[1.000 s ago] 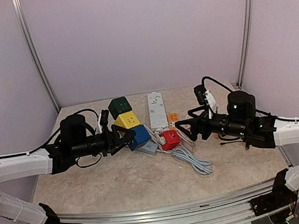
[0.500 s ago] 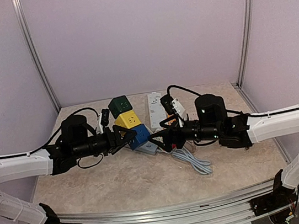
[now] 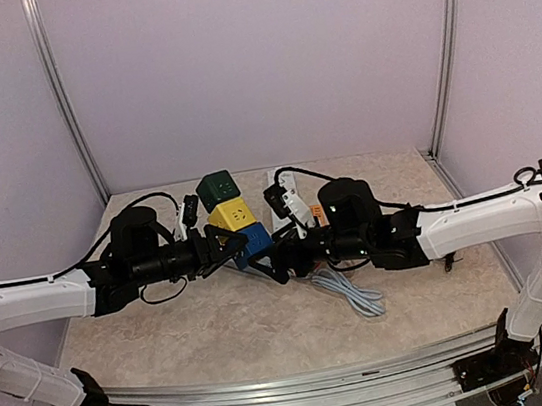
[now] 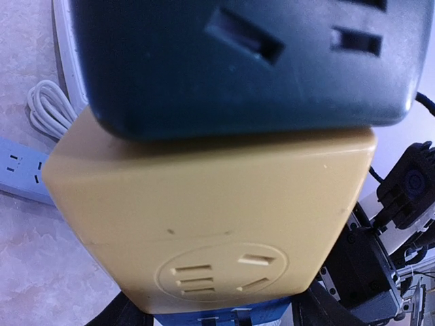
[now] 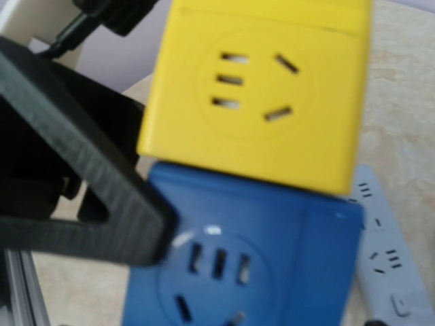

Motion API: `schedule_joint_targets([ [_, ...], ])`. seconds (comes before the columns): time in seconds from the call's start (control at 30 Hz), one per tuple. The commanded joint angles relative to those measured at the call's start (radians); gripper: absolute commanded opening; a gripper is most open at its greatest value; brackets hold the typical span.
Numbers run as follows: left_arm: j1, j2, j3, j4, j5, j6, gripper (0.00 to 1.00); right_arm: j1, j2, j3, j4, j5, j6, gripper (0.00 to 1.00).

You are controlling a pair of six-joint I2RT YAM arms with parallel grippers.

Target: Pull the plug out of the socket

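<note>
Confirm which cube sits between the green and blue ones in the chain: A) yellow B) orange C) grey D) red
A: in the top view the yellow cube sits directly between the green cube and the blue cube.

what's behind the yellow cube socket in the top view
A dark green cube socket sits right against the yellow cube socket on its far side. Their meeting faces are covered, so any plug joining them cannot be seen.
</note>
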Motion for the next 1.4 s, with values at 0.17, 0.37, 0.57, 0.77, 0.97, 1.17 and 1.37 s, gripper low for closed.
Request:
schedule_joint_targets([
  [0.17,-0.008,-0.029,0.048,0.089,-0.008,0.031,0.33,0.015,0.066,0.068,-0.051,0.041,0.065,0.91],
  [0.37,-0.008,-0.029,0.047,0.090,-0.008,0.030,0.33,0.015,0.078,0.087,-0.059,0.066,0.089,0.85],
  [0.57,-0.008,-0.029,0.045,0.090,-0.008,0.029,0.33,0.015,0.098,0.107,-0.064,0.086,0.123,0.78],
  [0.77,-0.008,-0.031,0.042,0.092,-0.008,0.031,0.33,0.015,0.107,0.112,-0.059,0.078,0.129,0.61],
  [0.97,-0.008,-0.035,0.036,0.088,-0.016,0.022,0.40,0.016,0.106,0.105,-0.051,0.087,0.129,0.27],
  [1.17,-0.005,-0.043,0.029,0.081,-0.031,0.018,0.71,0.016,0.077,0.080,-0.018,0.128,0.137,0.00],
  [1.37,0.024,-0.065,0.002,0.069,-0.047,-0.013,0.99,0.016,0.032,0.029,0.045,0.145,0.134,0.00],
])
